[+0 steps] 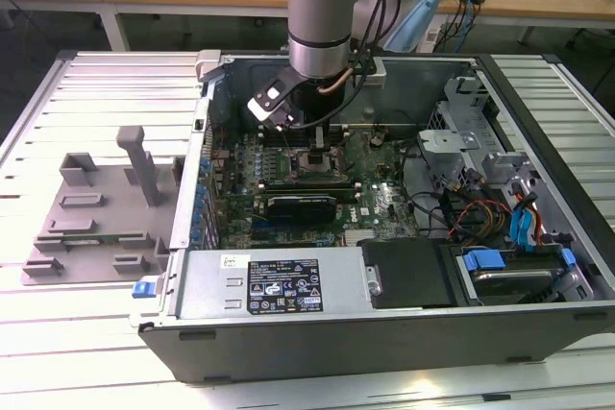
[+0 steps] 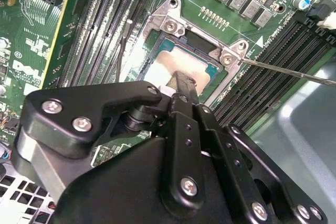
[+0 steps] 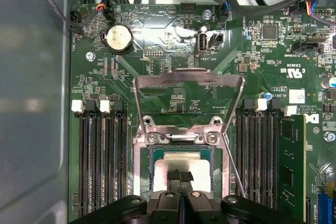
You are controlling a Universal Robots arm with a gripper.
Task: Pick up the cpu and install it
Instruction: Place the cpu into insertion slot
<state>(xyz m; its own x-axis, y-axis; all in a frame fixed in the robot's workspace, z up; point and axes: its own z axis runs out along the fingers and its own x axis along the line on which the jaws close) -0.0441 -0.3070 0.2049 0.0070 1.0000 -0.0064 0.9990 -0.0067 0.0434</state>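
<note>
I am poising my hand [image 3: 179, 176], fingers pressed together, over the middle of the cpu [image 3: 181, 159] lying in the socket [image 3: 140, 167].

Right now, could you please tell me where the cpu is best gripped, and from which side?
Probably by two opposite edges, coming straight down from above: the cpu lies flat, silvery top up, ringed by the socket frame, with the load plate swung open. Sideways approaches look blocked.

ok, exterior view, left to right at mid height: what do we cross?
Grey plastic tray → computer case's left wall → gripper → metal drive cage → blue cables.
</note>
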